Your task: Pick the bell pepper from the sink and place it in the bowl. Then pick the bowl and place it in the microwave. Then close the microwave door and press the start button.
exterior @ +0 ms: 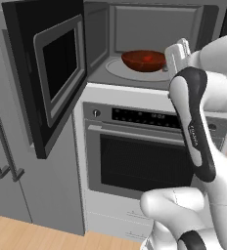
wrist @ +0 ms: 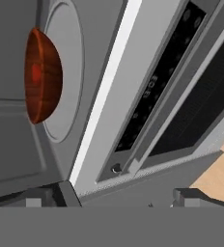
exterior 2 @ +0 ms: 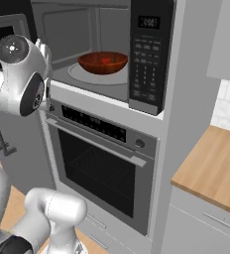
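tool [wrist: 114, 202]: released, jaws spread wide with nothing between them; in the hand view its two dark tips rise at the bottom, apart from the bowl and outside the cavity.
arm: its white forearm and dark joint cross in front of the right part of the microwave's mouth in the left base view.
step in hand: the bowl is set inside, so placing looks done; I judge the job now stands at the door-closing step.
next move: get the arm out of the door's swing, reach the outer face of the microwave door [exterior: 47, 73], which stands swung out to the left, and push it round until it shuts; after that, a press on the keypad strip [exterior 2: 145, 59] at the right.
oven [exterior 2: 104, 173]: directly below the microwave, glass door shut, bar handle and control strip along its top.
microwave [exterior 2: 94, 27]: black, built in above the oven, grey cavity open.
turntable plate [exterior: 116, 71]: round and pale on the cavity floor.
bowl [exterior: 143, 59]: reddish-brown, upright on the turntable plate, about centred.
bell pepper [exterior: 147, 58]: a brighter red patch in the bowl's hollow is probably it; too small to be sure of its shape.
desk [exterior 2: 211, 168]: wooden top to the right of the oven column, with a dark object at its far edge, cut off by the frame.
room: grey cabinet fronts with long bar handles to the left, pale wood floor [exterior: 17, 234] below, white tiled wall behind the desk.
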